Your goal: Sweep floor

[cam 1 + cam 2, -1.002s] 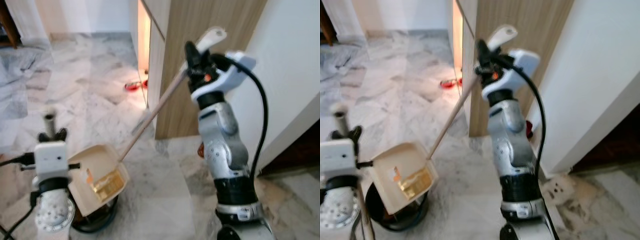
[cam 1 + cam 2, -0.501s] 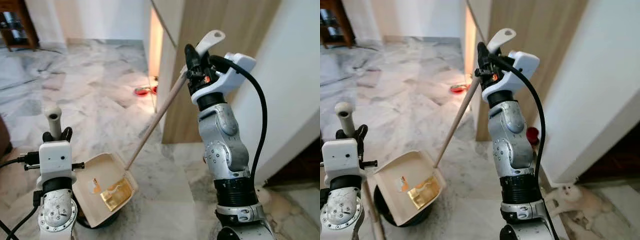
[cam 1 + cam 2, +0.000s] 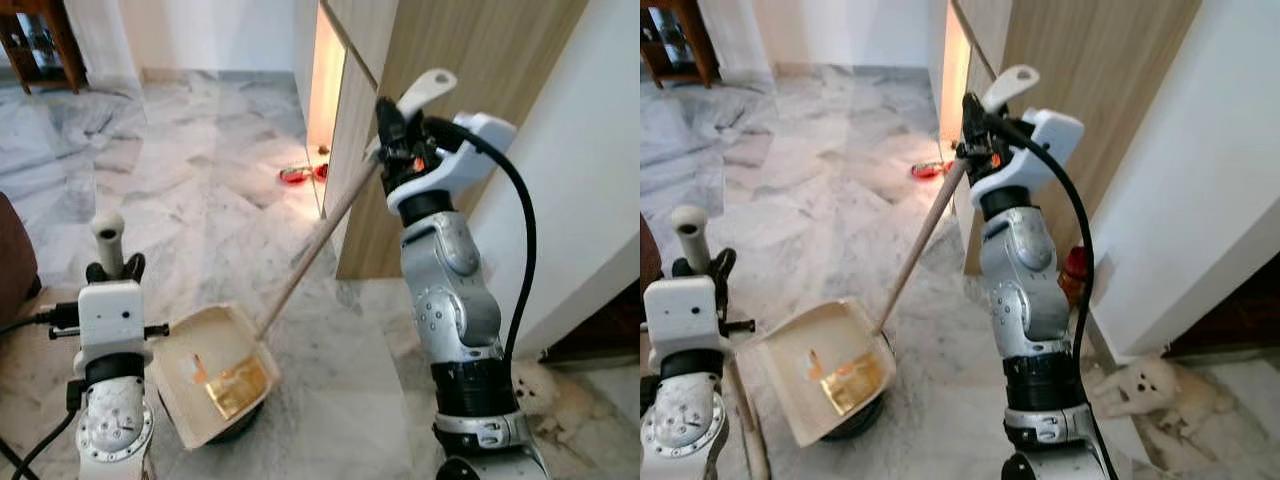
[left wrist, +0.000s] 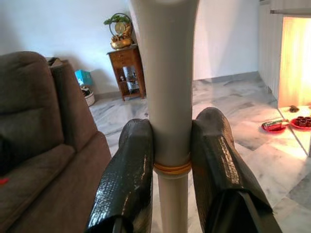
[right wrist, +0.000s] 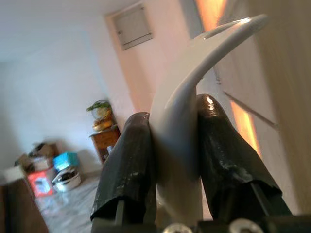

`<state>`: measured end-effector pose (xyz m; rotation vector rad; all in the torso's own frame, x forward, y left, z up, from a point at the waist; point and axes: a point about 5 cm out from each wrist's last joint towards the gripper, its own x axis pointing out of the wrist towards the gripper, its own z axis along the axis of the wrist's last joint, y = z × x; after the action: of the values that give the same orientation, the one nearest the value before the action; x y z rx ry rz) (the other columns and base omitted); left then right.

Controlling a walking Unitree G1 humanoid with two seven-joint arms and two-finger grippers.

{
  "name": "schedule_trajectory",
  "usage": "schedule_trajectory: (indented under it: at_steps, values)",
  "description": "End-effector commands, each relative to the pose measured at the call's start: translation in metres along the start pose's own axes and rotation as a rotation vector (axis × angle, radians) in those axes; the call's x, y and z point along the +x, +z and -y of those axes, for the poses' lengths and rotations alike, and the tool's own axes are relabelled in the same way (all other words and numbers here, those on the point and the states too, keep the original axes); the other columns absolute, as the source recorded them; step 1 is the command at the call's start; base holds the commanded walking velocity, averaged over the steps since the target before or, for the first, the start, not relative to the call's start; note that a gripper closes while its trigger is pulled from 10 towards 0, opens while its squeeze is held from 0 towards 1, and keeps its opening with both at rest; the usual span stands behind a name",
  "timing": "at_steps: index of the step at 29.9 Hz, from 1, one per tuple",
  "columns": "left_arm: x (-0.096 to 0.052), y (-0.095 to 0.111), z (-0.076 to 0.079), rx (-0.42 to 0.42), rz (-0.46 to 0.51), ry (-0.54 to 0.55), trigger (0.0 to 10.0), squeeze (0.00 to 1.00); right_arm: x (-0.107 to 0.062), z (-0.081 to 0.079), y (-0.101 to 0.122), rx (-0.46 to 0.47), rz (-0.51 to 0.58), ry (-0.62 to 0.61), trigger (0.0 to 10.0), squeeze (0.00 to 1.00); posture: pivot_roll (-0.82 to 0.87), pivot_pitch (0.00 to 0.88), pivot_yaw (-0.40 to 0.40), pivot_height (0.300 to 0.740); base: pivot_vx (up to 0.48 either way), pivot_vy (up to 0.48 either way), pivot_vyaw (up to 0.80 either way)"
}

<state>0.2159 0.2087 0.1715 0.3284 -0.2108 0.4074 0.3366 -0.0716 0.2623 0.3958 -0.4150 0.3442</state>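
Observation:
My right gripper (image 3: 392, 120) is raised in front of the wooden cabinet and is shut on the white curved grip (image 5: 194, 63) of a long wooden stick (image 3: 315, 245). The stick slopes down to a beige dustpan (image 3: 215, 385), which is tilted over a round black bin (image 3: 240, 428). Inside the pan lie a gold wrapper (image 3: 238, 378) and a small orange scrap (image 3: 198, 368). My left gripper (image 3: 108, 268) is low at the left and is shut on an upright pole with a rounded grey top (image 4: 165, 73). The pole's lower end is hidden.
A wooden cabinet (image 3: 470, 110) and a white wall stand close on the right. Red bowls (image 3: 295, 175) lie on the marble floor by the lit gap. A white fluffy dog (image 3: 1140, 385) lies at my right foot. A brown sofa (image 4: 43, 145) is at the left.
The whole picture has shifted, so the camera has moved. Both grippers keep their hold and the dustpan stays over the black bin.

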Motion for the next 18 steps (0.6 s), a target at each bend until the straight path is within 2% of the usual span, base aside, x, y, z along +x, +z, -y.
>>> schedule_trajectory:
  at_steps: [1,7,18]
  values:
    - [0.001,0.0105,0.0013,0.002,0.053,-0.003,10.0,0.0,0.0036,-0.0041,0.0178,0.027,0.081,0.009,10.0,0.0,0.1,0.047,-0.065,0.74,0.0,0.255,0.0]
    - [0.0016,0.0119,0.003,-0.006,0.053,-0.008,10.0,0.0,0.0034,-0.0043,0.0177,0.03,0.082,0.009,10.0,0.0,0.1,0.042,-0.063,0.74,0.0,0.091,0.0]
    - [0.0023,0.0116,0.0027,-0.012,0.046,-0.005,10.0,0.0,0.0036,-0.0047,0.0177,0.031,0.082,0.009,10.0,0.0,0.1,0.041,-0.061,0.74,0.0,0.48,0.0]
